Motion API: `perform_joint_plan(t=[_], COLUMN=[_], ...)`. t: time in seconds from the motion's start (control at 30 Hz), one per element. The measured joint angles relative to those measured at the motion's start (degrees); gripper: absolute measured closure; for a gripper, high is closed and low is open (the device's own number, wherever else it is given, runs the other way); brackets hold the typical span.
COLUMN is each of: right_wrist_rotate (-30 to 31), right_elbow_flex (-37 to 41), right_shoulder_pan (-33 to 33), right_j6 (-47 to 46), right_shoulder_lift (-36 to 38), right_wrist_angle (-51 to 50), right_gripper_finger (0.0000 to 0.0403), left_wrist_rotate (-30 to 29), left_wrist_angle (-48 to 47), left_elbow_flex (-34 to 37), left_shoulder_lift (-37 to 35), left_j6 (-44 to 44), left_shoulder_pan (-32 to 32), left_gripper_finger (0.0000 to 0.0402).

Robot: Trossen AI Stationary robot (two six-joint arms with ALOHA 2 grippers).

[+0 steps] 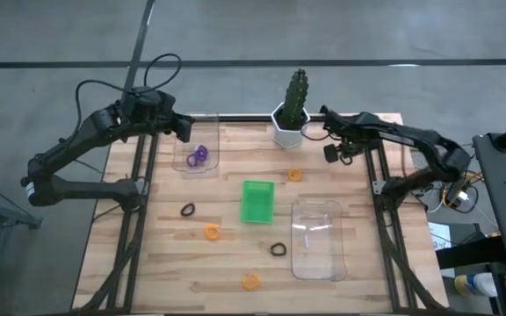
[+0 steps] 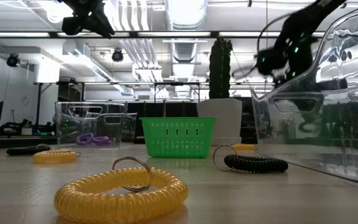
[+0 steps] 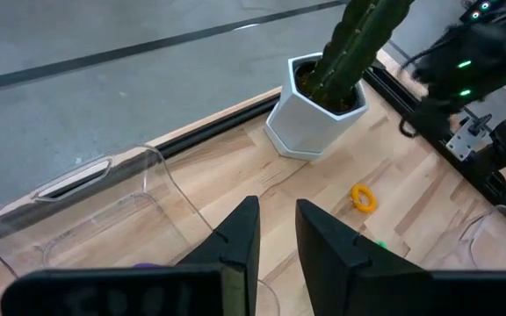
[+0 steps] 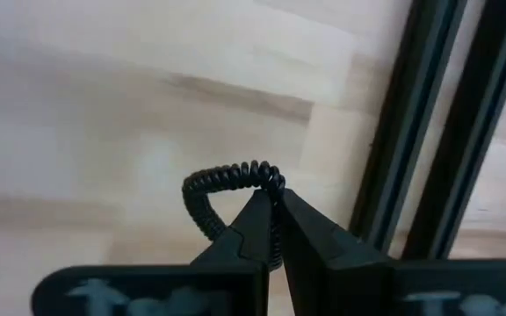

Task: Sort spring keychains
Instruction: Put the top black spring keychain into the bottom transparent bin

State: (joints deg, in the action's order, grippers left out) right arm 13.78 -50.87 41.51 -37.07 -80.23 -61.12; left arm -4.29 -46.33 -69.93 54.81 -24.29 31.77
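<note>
Near edge: I see an orange keychain [image 1: 251,281] lying just inside the table's [image 1: 148,272] near edge, about midway along.
Near right: a large clear tray [image 1: 317,239] sits toward the near right corner, with a black keychain [image 1: 278,249] just beside its left wall.
Middle: my green tray [image 1: 257,201] sits at the table's centre; left of it lie another orange keychain [image 1: 212,232] and a black keychain [image 1: 188,210], both apart from it.
Far left: a small clear tray [image 1: 197,157] holds the purple keychains [image 1: 198,155].
Left gripper [image 3: 275,230]: I have it above that small tray, fingers partly apart, nothing between them.
Far middle: a cactus pot [image 1: 289,125] stands at the far edge, an orange keychain [image 1: 295,175] on the table near it.
Right gripper [image 4: 273,211]: near the far right corner, pinched tight on a black coiled keychain [image 4: 222,184] lifted clear of the wood.
</note>
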Motion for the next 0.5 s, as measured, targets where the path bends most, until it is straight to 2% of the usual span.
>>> perform_joint_plan(t=[0.1,0.23,0.5], right_wrist_rotate=[-4.4,-13.5,-31.7], right_elbow_flex=[0.0,0.0,-0.1], right_shoulder_pan=[-1.0,-2.7,-9.0], right_j6=[0.2,1.5,1.2], right_shoulder_lift=[7.7,18.6,37.5], right_wrist_angle=[-0.3,1.1,12.5], right_gripper_finger=[0.0390,0.0390,0.0390], left_wrist_rotate=[0.0,0.0,0.0], left_wrist_angle=[0.0,0.0,0.0], left_elbow_flex=[0.0,0.0,0.0], left_shoulder_lift=[0.0,0.0,1.1], left_j6=[0.0,0.0,0.1], left_shoulder_pan=[0.0,0.0,0.0], left_gripper_finger=[0.0333,0.0333,0.0333])
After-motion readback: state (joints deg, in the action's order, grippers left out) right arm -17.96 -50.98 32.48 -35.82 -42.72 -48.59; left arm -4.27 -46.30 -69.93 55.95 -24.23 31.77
